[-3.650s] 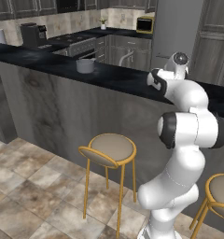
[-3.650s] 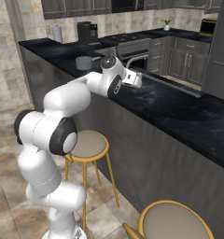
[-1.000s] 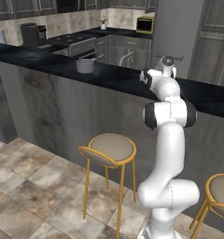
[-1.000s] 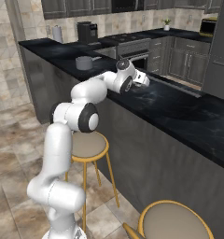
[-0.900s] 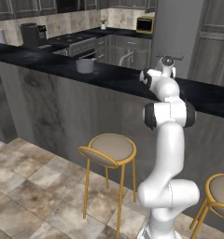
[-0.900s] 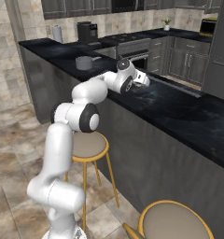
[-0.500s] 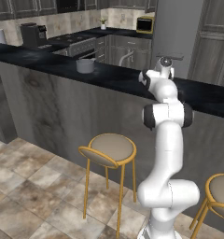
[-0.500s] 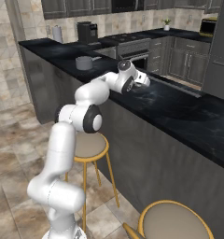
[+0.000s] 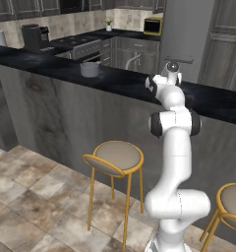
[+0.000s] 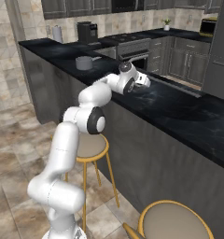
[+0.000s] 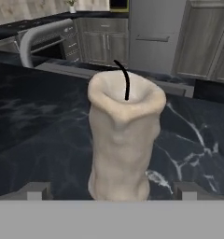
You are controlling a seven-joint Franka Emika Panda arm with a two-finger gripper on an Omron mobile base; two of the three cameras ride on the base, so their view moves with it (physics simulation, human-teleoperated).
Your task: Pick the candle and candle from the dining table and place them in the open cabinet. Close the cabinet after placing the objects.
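Note:
A cream, lumpy candle point(image 11: 123, 140) with a black wick stands upright on the glossy black dining table point(image 11: 39, 126), close in front of the hand camera. My gripper point(image 11: 111, 192) is open. Its two fingertips point(image 11: 37, 190) sit low on either side of the candle's base, apart from it. In the left base view the arm reaches straight up and over the dining table point(image 9: 51, 69), with the gripper point(image 9: 150, 85) just above the top. From the right base view the gripper point(image 10: 144, 81) hovers over the dining table point(image 10: 179, 107).
A grey round pot point(image 9: 90, 68) point(image 10: 84, 62) sits further left on the table. Yellow-legged stools point(image 9: 115, 155) point(image 9: 233, 197) stand in front of it. Behind are a curved tap point(image 11: 34, 37), a tall fridge point(image 11: 153, 28) and wall cabinets point(image 9: 21, 7) with shut doors.
Since the earliest frames the arm has unfolded and stretched out over the table. In the last second the hand has edged only slightly forward; the jaws stay wide.

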